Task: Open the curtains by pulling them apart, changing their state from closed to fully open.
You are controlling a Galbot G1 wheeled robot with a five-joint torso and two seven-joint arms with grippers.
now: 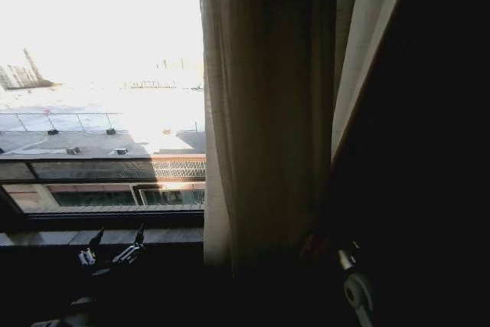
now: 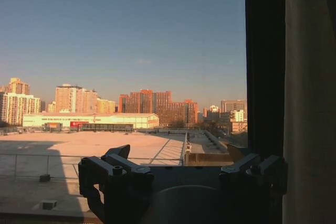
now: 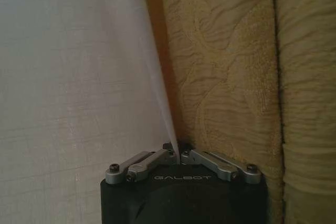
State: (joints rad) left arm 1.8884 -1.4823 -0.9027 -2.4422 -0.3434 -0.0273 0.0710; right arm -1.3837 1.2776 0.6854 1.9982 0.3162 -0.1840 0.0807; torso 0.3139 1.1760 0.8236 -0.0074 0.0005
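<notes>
Left pincer [image 1: 113, 250], lower left of the head view, stands spread and empty before the bare window glass [image 1: 99, 74].

The sheer white pleated curtain [image 1: 268, 112] hangs gathered at centre frame. Judged light, limp, prone to slip; best taken at its edge fold.

Right pincer [image 3: 179, 157] is pressed together, pinching that curtain edge, beside a heavier yellow textured drape [image 3: 226, 66].

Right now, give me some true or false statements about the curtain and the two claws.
1. The right claw is shut on the sheer curtain's edge. True.
2. The curtain covers the whole window. False: the window's left part is bare, with the curtain bunched at the right.
3. The left claw grips the curtain. False: it is open, low by the sill, holding nothing.
4. A yellowish patterned drape hangs beside the sheer curtain. True.
</notes>
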